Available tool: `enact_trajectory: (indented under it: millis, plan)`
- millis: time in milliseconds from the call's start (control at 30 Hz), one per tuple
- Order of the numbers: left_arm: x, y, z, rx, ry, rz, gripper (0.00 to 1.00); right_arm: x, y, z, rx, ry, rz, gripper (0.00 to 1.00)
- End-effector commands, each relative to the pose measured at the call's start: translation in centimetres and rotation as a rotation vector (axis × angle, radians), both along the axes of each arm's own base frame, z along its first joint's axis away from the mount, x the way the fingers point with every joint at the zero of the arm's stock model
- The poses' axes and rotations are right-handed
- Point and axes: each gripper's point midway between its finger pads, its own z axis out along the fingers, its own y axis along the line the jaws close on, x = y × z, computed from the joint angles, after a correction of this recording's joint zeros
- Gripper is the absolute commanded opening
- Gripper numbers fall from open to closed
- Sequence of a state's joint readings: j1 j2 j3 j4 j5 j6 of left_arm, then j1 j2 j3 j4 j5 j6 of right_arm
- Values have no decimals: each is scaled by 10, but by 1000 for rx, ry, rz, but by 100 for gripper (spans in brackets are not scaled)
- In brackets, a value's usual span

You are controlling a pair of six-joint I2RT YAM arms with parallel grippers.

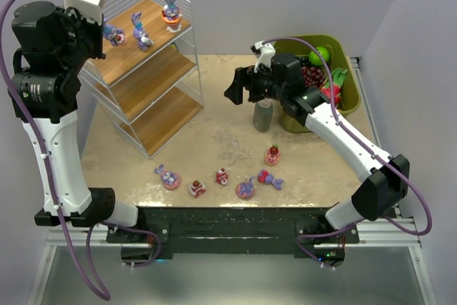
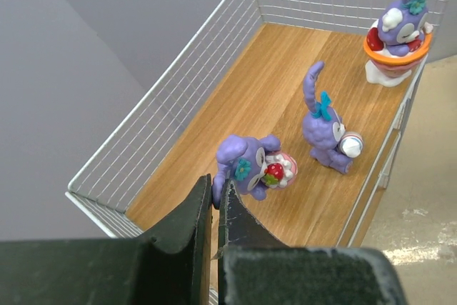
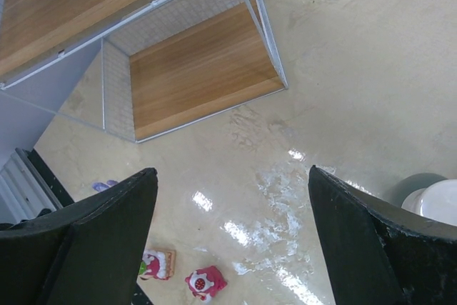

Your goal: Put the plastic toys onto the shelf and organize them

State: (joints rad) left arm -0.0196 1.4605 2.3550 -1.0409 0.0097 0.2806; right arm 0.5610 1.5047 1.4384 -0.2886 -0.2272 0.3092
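Observation:
The shelf (image 1: 153, 108) stands at the back left, its top board (image 2: 264, 83) under my left wrist. Three purple bunnies are on that tier. My left gripper (image 2: 216, 194) is shut on the ear of the nearest bunny (image 2: 250, 169), which holds a strawberry cake and touches the board. A second bunny (image 2: 327, 133) and one on an orange base (image 2: 396, 33) stand farther along. Several toys lie at the table's front, among them a bunny (image 1: 168, 176) and a cake piece (image 1: 222, 175). My right gripper (image 3: 232, 198) hangs open and empty above the table, with two cake pieces (image 3: 206, 282) below it.
An olive-green bin (image 1: 343, 55) at the back right holds grapes (image 1: 312, 75) and a green apple (image 1: 319, 55). A grey bottle (image 1: 263, 116) stands to the left of it, under my right arm. The shelf's lowest board (image 3: 200, 76) shows in the right wrist view.

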Motion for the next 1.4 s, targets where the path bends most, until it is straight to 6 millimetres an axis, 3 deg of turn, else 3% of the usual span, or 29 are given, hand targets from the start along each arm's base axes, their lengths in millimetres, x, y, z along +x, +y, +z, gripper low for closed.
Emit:
enact_trajectory:
  millis: [0,133,267,400,567,633,700,733,767,833,967,1367]
  plan:
    - [-18,-5,3,15,-11,-48,0,2,1,48,35,-113,19,90]
    - [-23,-6,-7,20,18,-54,0,1,14,66,55,-157,98,89]
    - [-32,-10,-8,27,14,-82,0,-8,33,111,134,-249,203,85]
    - [-44,-11,-3,37,-12,-92,0,-24,68,138,146,-332,297,84]
    - [-45,-11,-8,44,-3,-95,0,-18,104,158,161,-369,316,77]
    - [-49,-10,-8,49,-8,-89,0,-19,112,179,202,-412,314,75]
    - [-52,-9,-5,55,-17,-87,0,-16,126,182,220,-428,333,73]
    - [-52,-9,-5,58,-17,-85,0,-19,128,199,252,-456,342,73]
    - [-51,-9,-6,61,-13,-85,0,-12,138,191,254,-444,354,73]
    - [-44,-9,-12,63,8,-89,0,-14,144,211,301,-476,363,72]
    - [-34,-11,-23,60,44,-92,0,-11,160,216,337,-495,370,73]
    - [-40,-14,-30,78,57,-81,0,-27,204,216,421,-491,416,75]
